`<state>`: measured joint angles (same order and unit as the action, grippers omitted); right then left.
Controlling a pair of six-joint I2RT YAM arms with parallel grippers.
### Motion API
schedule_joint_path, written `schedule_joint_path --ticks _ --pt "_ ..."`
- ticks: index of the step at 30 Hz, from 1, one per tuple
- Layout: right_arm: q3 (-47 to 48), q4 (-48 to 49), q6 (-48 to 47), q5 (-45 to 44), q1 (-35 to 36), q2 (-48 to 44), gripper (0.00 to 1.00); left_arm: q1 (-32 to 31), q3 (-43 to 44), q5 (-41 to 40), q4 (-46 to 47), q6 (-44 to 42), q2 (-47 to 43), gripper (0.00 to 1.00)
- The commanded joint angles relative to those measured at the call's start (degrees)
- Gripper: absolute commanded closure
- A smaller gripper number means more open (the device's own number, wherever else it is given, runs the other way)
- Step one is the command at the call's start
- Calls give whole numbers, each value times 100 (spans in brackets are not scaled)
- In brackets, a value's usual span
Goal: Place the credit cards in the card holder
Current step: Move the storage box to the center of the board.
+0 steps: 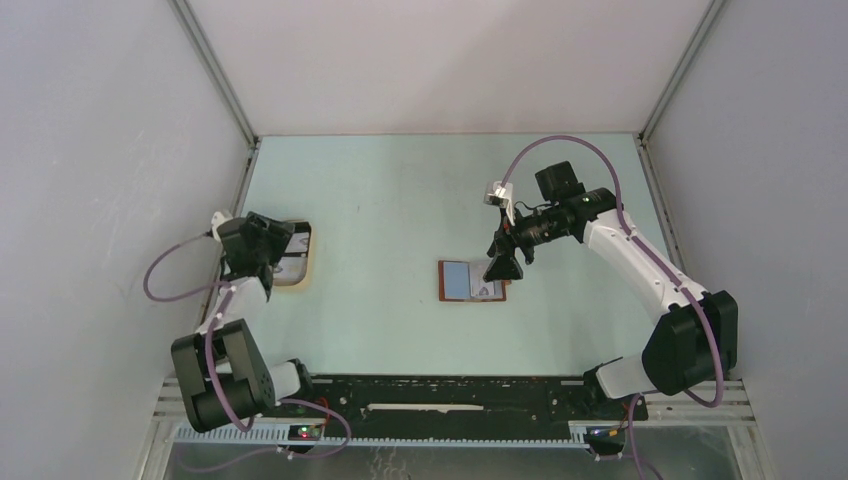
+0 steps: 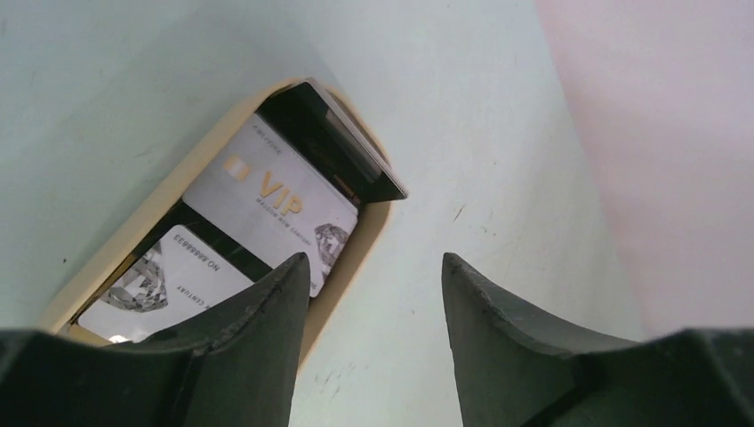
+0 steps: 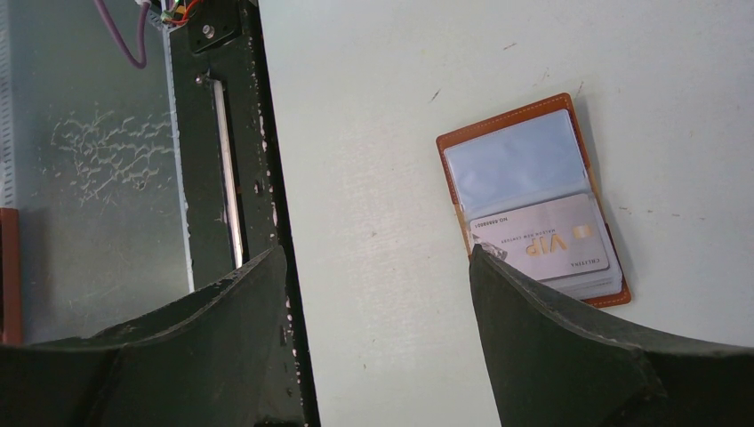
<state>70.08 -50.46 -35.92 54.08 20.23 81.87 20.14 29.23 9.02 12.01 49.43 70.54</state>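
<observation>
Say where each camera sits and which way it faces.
Top external: above and behind, facing down at the table; left arm, right arm show.
Left wrist: on that arm, down past open jaws at credit cards in a tray.
Right wrist: likewise, past open jaws at the card holder.
Shared: card holder, top and right wrist.

Looks like a robotics lab test cell, not a lived-in room. Boxed in by plain grey-white panel walls [image 1: 100, 150] set in bare aluminium corner struts [image 1: 215, 70]. Holds only a pale mint-green table [image 1: 400, 190], with a black slotted metal mounting rail [image 1: 450, 392] bolted along the near edge, carrying two white-and-black jointed robot arms [image 1: 640, 262] trailing looped purple cables [image 1: 148, 280].
</observation>
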Motion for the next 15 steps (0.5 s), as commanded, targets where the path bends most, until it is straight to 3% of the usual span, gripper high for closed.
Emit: schedule_joint_path --ticks 1,6,15 --pt "33 -24 -90 45 -28 18 16 -455 799 -733 -1258 -1078 -143 40" --pt "32 -32 -90 66 -36 -12 16 -833 1274 -1271 -2153 -1829 293 48" --pt "36 -69 -138 108 -37 -21 16 -1347 1793 -1647 -2849 -2438 1065 59"
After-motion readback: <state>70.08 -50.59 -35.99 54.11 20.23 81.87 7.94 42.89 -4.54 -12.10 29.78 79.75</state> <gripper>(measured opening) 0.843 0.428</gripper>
